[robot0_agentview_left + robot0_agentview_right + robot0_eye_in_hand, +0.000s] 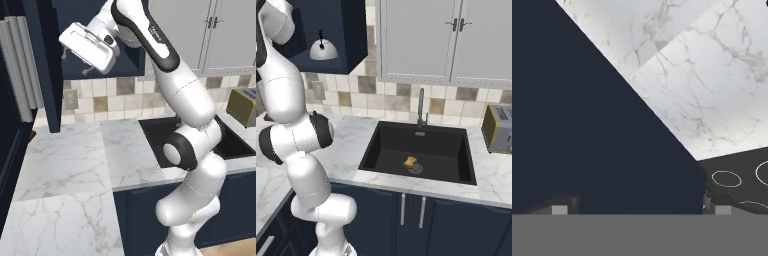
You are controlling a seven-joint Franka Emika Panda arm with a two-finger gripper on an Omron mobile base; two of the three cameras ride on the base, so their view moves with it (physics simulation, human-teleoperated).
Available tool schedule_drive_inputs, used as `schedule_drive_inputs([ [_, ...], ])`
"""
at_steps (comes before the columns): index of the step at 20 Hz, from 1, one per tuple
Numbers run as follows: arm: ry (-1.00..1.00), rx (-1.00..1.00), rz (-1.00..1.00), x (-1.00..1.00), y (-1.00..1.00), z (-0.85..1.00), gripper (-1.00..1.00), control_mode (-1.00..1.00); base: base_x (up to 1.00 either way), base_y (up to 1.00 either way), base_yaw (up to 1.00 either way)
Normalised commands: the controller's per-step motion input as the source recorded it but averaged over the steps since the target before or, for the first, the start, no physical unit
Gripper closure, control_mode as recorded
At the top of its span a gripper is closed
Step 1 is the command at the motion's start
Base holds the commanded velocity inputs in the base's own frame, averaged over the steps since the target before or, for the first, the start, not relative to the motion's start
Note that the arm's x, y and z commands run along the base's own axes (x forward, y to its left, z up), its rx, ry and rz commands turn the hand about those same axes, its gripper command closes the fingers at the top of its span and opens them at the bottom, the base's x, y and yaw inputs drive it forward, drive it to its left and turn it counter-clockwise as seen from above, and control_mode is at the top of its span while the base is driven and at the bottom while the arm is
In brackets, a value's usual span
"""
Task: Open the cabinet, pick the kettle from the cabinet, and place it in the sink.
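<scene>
Jaws spread wide in front of the open cabinet [351,35] door's inner face; kettle [323,49] inside.

— Where are your two base cameras looking from?
— You're looking forward and down from behind the arm, left and right, both sharing the sink [418,150] and marble counter [65,165].
— And the hand camera?
— You're peering close along a navy cabinet panel [587,130], counter beyond it.
</scene>
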Motion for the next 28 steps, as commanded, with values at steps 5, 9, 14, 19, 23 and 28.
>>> schedule_drive_inputs([
  [5, -0.15, 0.0, -0.01, -0.15, -0.39, -0.09, -1.0, -1.0, 0.0, 0.0, 0.0],
  [9, -0.23, 0.0, 0.0, -0.22, -0.39, -0.11, -1.0, -1.0, 0.0, 0.0, 0.0],
  [14, -0.2, 0.0, 0.0, -0.17, -0.4, -0.12, -1.0, -1.0, 0.0, 0.0, 0.0],
  [19, -0.2, 0.0, 0.0, -0.09, -0.39, -0.1, -1.0, -1.0, 0.0, 0.0, 0.0],
  [23, -0.2, 0.0, 0.0, -0.02, -0.39, -0.07, -1.0, -1.0, 0.0, 0.0, 0.0],
  [28, -0.21, -0.03, 0.0, 0.0, -0.33, -0.01, -1.0, -1.0, 0.0, 0.0, 0.0],
])
